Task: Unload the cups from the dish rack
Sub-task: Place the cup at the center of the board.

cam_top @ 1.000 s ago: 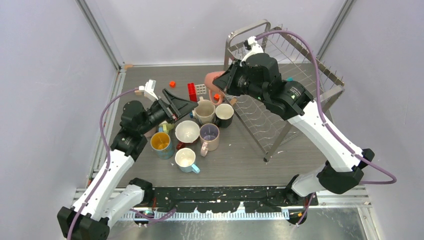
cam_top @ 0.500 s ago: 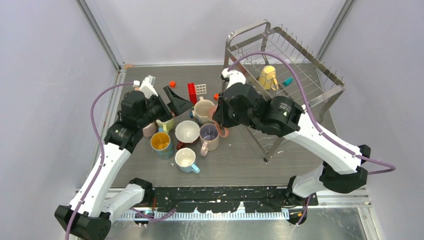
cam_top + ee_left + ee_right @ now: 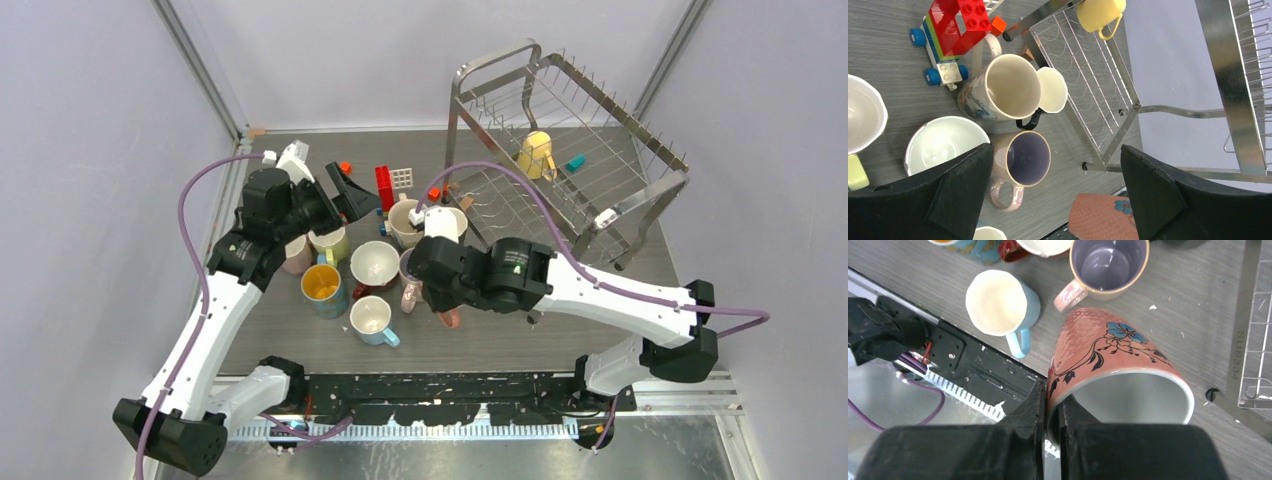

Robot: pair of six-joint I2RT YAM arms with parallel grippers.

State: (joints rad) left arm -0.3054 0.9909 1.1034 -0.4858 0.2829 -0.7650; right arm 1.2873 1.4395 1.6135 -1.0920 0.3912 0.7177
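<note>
**Salmon mug (image 3: 1113,355) clamped in the right gripper (image 3: 1052,412), near the table's front edge**

We see the salmon mug, textured and painted with a blue flower on dark stems, taken by its rim. One finger of the right gripper sits inside the mouth and the other outside, and the jaws are clenched on the wall. The mug is tilted, with its mouth toward the wrist camera and its base pointing down at the grey table (image 3: 500,345). It is held clear of the surface. It is out of the dish rack (image 3: 600,130), over the near part of the table, close to the light blue mug (image 3: 1000,302) and the pink mug with a purple inside (image 3: 1108,262).

Those two belong to a cluster of cups standing upright on the table, left of the rack. With them we count a teal mug with a yellow inside (image 3: 322,287), a wide white cup (image 3: 375,264), a beige mug (image 3: 1008,90) touching a black-handled mug (image 3: 1052,90), and a pale yellow-green mug (image 3: 330,243). One yellow mug (image 3: 536,153) sits among the rack's wires, well apart from the cluster.

The left gripper (image 3: 352,195) hovers above the far side of the cluster, its jaws spread wide with nothing between them. Just beyond it lie toy bricks (image 3: 960,20), red ones on a small wheeled base
</note>
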